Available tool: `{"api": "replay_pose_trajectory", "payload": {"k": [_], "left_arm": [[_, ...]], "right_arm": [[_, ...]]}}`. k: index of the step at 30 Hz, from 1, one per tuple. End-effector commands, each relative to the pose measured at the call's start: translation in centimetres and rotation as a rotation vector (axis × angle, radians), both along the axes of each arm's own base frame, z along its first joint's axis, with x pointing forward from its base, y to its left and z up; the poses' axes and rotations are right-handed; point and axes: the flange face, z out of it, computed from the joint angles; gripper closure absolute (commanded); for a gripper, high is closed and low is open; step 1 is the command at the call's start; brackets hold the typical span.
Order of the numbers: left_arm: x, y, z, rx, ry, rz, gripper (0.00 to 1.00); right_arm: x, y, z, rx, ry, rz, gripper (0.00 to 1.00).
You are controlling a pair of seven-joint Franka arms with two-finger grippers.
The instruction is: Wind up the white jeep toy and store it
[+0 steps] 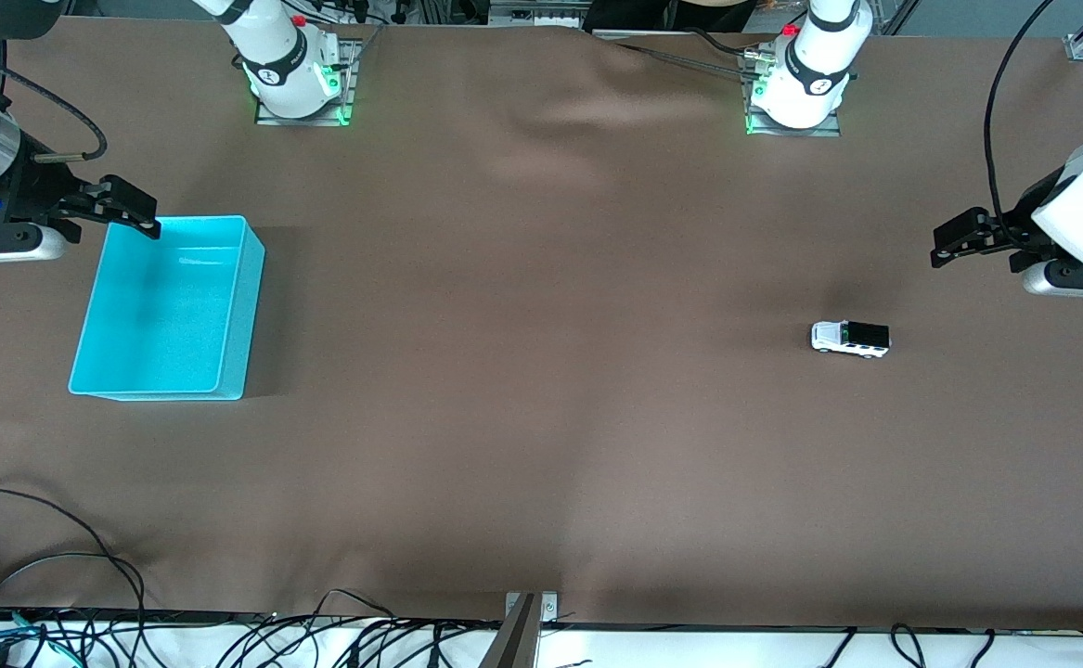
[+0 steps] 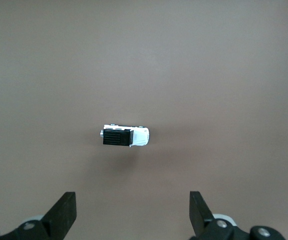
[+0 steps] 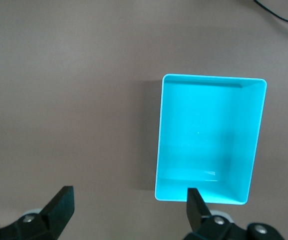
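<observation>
The white jeep toy (image 1: 850, 338), with a black roof, stands on the brown cloth toward the left arm's end of the table. It also shows in the left wrist view (image 2: 125, 136), apart from the fingers. My left gripper (image 1: 947, 243) is open and empty, up over the cloth beside the jeep; in its wrist view (image 2: 133, 212) the jaws stand wide apart. The turquoise bin (image 1: 165, 315) sits empty toward the right arm's end and shows in the right wrist view (image 3: 208, 135). My right gripper (image 1: 137, 211) is open and empty over the bin's rim; its wrist view (image 3: 129, 210) shows the jaws apart.
The brown cloth (image 1: 541, 390) covers the whole table, with soft wrinkles near the arm bases. Black cables (image 1: 58, 594) lie along the table edge nearest the front camera. A small metal bracket (image 1: 530, 612) sits at the middle of that edge.
</observation>
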Motion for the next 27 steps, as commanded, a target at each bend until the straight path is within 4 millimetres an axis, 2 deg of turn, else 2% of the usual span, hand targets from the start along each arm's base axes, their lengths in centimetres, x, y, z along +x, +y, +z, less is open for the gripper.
{"api": "replay_pose_trajectory", "payload": {"k": [1, 5, 14, 27], "left_arm": [[-0.3, 0.3, 0.5, 0.017, -0.010, -0.030, 0.00], [0.0, 0.9, 0.3, 0.015, -0.008, -0.017, 0.00], [0.2, 0.7, -0.2, 0.022, 0.001, -0.012, 0.00], [0.3, 3.3, -1.8, 0.021, 0.052, 0.042, 0.00]], "right_arm": [[-0.2, -0.1, 0.9, -0.001, -0.001, -0.014, 0.00], [-0.2, -0.1, 1.0, -0.001, -0.003, -0.014, 0.00], [-0.2, -0.1, 1.0, -0.001, -0.004, -0.014, 0.00], [-0.2, -0.2, 1.0, -0.001, -0.003, -0.016, 0.00]]}}
